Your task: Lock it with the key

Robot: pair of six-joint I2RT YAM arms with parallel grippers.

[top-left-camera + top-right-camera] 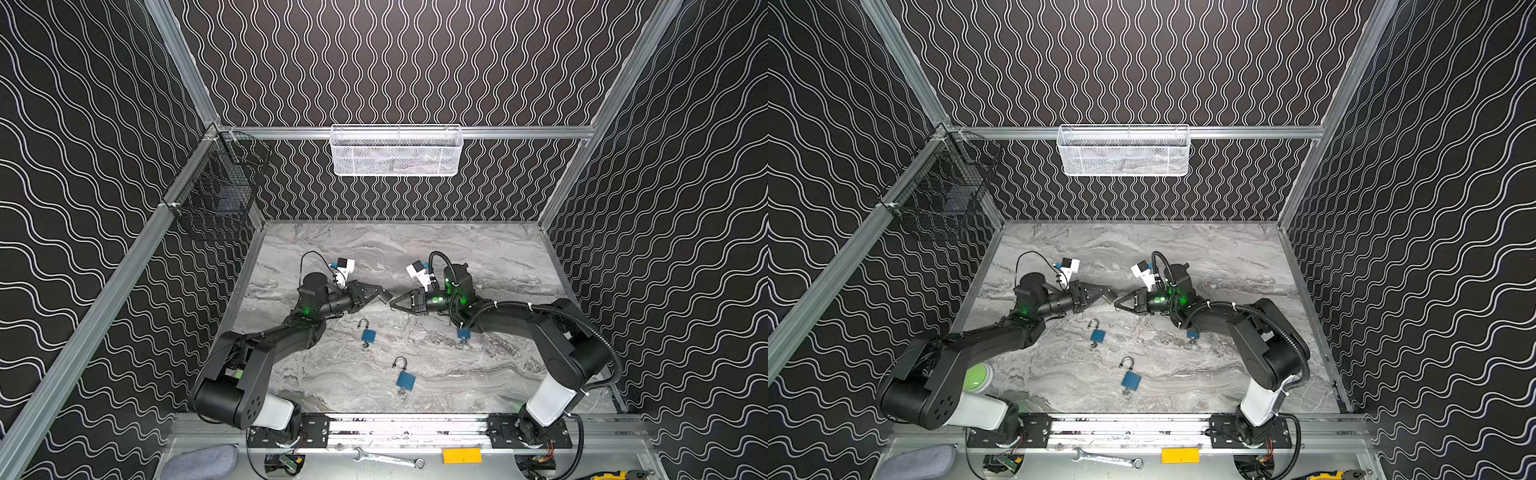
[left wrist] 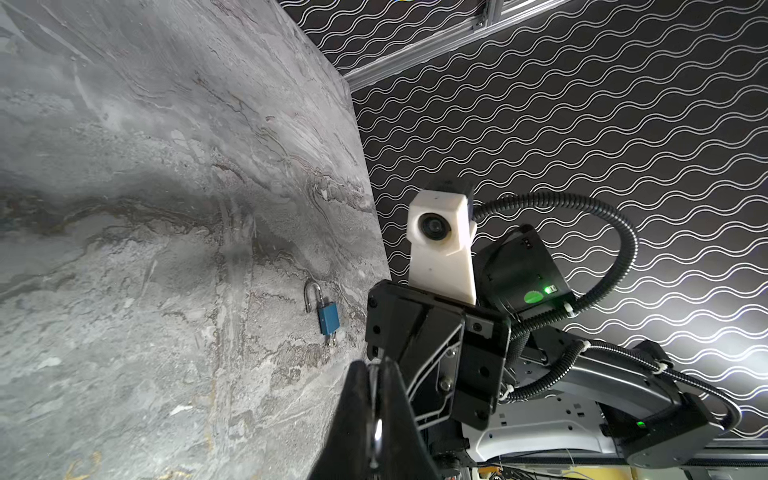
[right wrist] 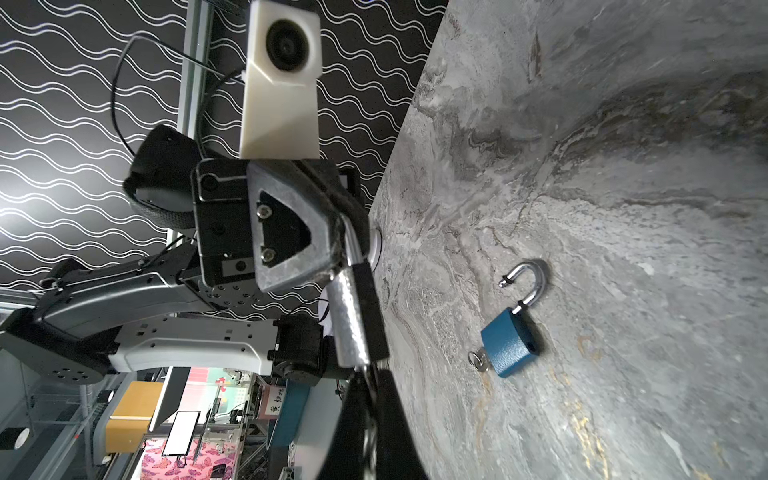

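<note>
A dark silver padlock (image 1: 386, 296) (image 1: 1109, 296) hangs above the middle of the marble table. My left gripper (image 1: 380, 293) (image 1: 1105, 296) is shut on its shackle, which shows as a thin metal strip between the fingers in the left wrist view (image 2: 376, 363). In the right wrist view the padlock body (image 3: 357, 316) hangs from the left fingers. My right gripper (image 3: 369, 372) (image 1: 392, 302) (image 1: 1117, 303) meets its keyhole end and is shut on the key (image 3: 365, 369). Most of the key is hidden between the fingers.
Three blue padlocks lie on the table (image 1: 498, 257): one (image 1: 368, 335) below the grippers, one (image 1: 405, 380) nearer the front, one (image 1: 464, 333) under the right arm. A white mesh basket (image 1: 397, 151) and a black wire basket (image 1: 220, 195) hang on the walls.
</note>
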